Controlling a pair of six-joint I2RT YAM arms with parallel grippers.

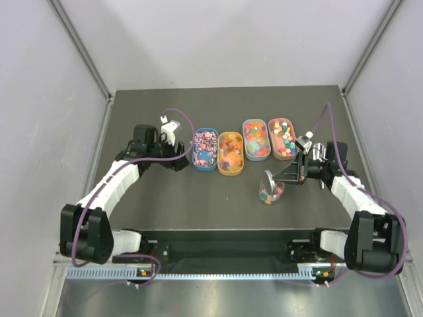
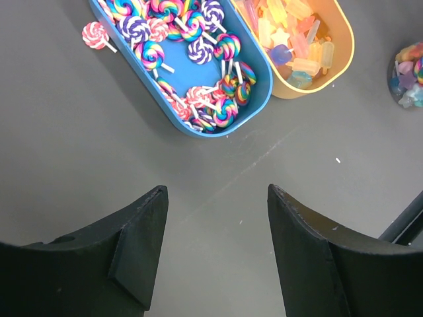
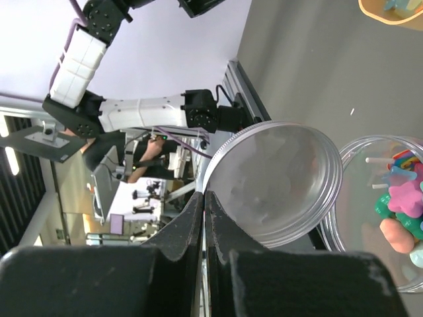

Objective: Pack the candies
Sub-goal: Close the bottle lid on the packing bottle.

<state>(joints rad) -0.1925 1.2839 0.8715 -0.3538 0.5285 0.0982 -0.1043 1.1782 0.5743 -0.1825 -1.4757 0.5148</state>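
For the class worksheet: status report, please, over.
Left gripper open, empty. Right gripper shut on jar lid. Some candies in jar, most in trays. No obstruction seen.

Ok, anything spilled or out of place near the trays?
Yes: one pink-and-white swirl lollipop lies on the table just outside the blue tray, apart from the others heaped inside it. It looks spilled.
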